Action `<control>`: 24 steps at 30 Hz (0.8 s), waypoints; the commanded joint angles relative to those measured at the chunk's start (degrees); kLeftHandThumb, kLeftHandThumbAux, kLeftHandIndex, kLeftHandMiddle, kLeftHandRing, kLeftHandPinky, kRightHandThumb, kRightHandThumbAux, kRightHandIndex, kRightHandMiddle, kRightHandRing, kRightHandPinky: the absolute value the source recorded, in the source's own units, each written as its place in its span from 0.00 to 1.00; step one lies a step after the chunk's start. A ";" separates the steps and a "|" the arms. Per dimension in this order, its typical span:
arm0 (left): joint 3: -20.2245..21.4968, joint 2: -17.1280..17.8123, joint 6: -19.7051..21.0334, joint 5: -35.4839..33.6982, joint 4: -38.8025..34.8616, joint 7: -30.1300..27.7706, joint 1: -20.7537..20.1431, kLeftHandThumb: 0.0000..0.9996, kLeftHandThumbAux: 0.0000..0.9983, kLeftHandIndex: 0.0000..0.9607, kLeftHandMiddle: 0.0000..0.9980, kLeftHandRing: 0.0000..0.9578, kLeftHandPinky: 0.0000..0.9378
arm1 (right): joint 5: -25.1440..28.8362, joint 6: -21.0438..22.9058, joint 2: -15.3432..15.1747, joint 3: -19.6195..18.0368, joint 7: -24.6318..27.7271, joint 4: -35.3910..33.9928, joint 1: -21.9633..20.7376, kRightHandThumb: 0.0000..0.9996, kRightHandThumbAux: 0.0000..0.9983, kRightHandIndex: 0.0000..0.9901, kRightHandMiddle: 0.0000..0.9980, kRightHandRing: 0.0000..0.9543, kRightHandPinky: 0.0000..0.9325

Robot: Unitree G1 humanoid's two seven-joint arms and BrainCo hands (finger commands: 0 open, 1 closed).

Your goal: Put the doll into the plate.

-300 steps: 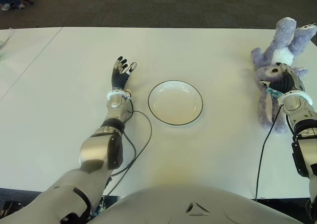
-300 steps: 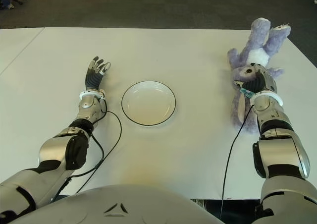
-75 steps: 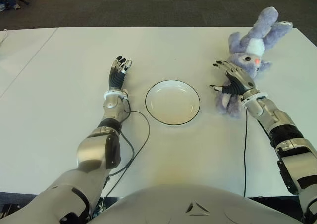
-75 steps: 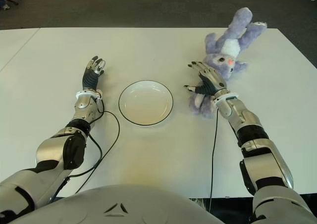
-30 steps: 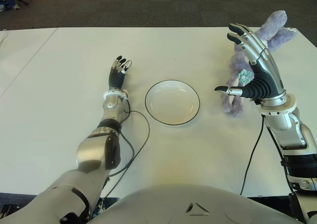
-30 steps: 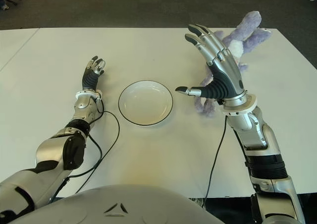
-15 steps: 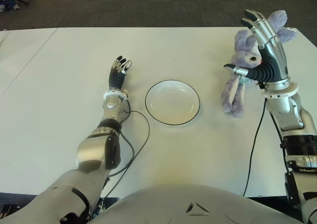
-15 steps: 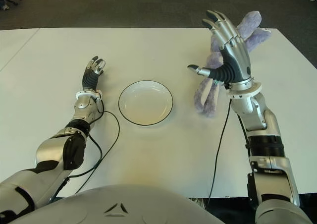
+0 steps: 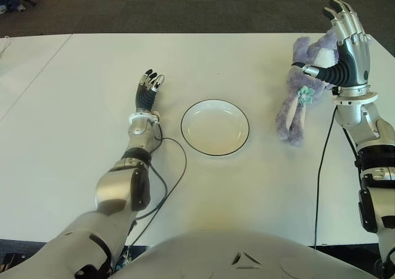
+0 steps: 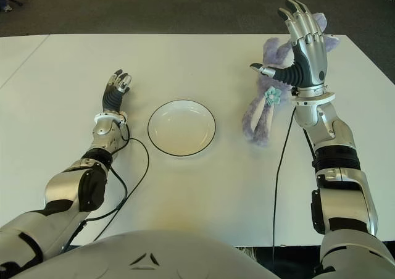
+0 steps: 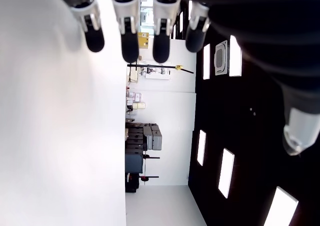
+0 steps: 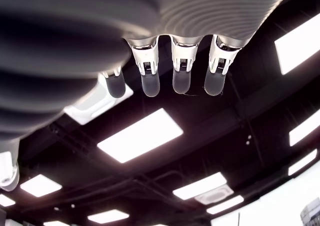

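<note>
We saw the fluffy purple doll lying on the white worktop right of the round plate, beside our raised, spread, empty right hand, while our left hand lay spread.

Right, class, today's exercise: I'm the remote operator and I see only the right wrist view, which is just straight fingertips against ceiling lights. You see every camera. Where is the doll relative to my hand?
Observer: The purple doll is not in your grasp. It shows stretched out on the white table, and your right hand is raised, fingers pointing up, in front of its upper end.
Operator: And the plate?
Observer: The plate holds nothing. It sits to the doll's left, with bare table between them.
Operator: Is the other hand in the way?
Observer: No. The left hand shows on the plate's left side, fingers extended, holding nothing.
</note>
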 commanded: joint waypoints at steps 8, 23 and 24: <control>-0.34 -2.25 6.83 0.48 6.96 1.02 10.10 0.00 0.50 0.12 0.14 0.13 0.10 | -3.31 2.03 -1.66 6.89 -5.17 18.87 -7.32 0.20 0.49 0.07 0.02 0.00 0.03; -0.78 -2.33 6.15 1.00 6.94 1.50 10.20 0.00 0.48 0.12 0.14 0.13 0.10 | 0.18 9.63 -0.47 10.23 0.55 31.06 -11.67 0.20 0.54 0.07 0.00 0.01 0.07; -0.68 -2.37 6.08 0.87 6.93 1.39 10.23 0.00 0.48 0.12 0.14 0.13 0.10 | 0.53 10.13 0.04 10.30 0.86 32.40 -11.63 0.20 0.54 0.07 0.01 0.02 0.07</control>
